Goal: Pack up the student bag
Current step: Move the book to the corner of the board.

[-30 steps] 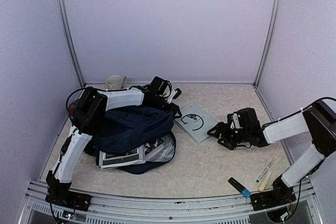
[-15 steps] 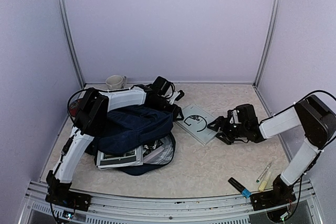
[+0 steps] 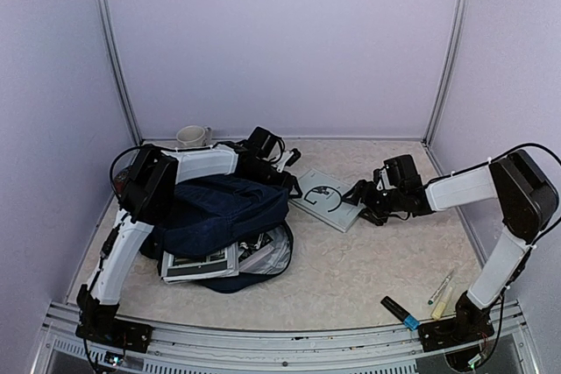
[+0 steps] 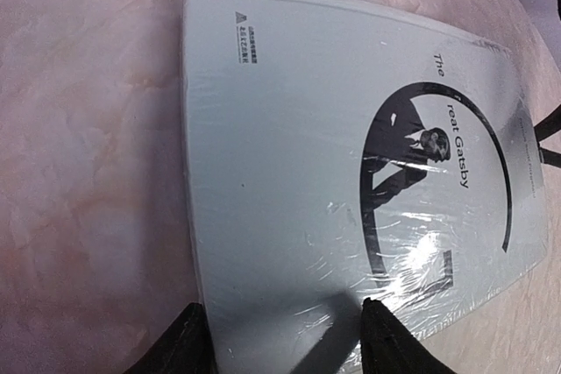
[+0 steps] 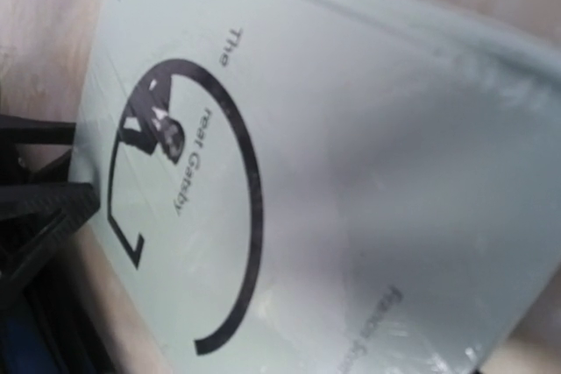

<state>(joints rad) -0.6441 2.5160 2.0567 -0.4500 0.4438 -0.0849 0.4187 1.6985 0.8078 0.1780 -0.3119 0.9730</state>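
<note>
You are seeing your left arm arching up from its base and over the student bag [image 3: 223, 212]. Its forearm is running rightward, so the left gripper [image 3: 287, 168] is hanging at the far-left edge of the book [image 3: 326, 201]. In its wrist view its fingers [image 4: 188, 349] are standing apart over the wrapped cover, gripping nothing. Your right arm is stretching leftward, low across the desk [image 3: 351, 269], and the right gripper [image 3: 358, 201] is sitting at the book's right edge. From above its jaws are showing spread, with the book's right edge between them. Whether the left gripper is touching the book, you cannot tell.

The student bag is lying on the left half of the desk, beneath the left arm. Its mouth is gaping toward you, with printed sheets [image 3: 202, 262] showing inside. The book is tilted up just beside the bag, between the two grippers. Open desk is running across the near middle and the far right. A mug [image 3: 191, 136] is standing at the back wall behind the bag. A dark marker [image 3: 399, 311] and two pens [image 3: 441, 291] are lying near the right arm's base.

The right wrist view is showing none of its own fingers, and the black shapes at its left margin are too blurred to name. Glare on the wrap is swallowing part of the title in the left wrist view.
</note>
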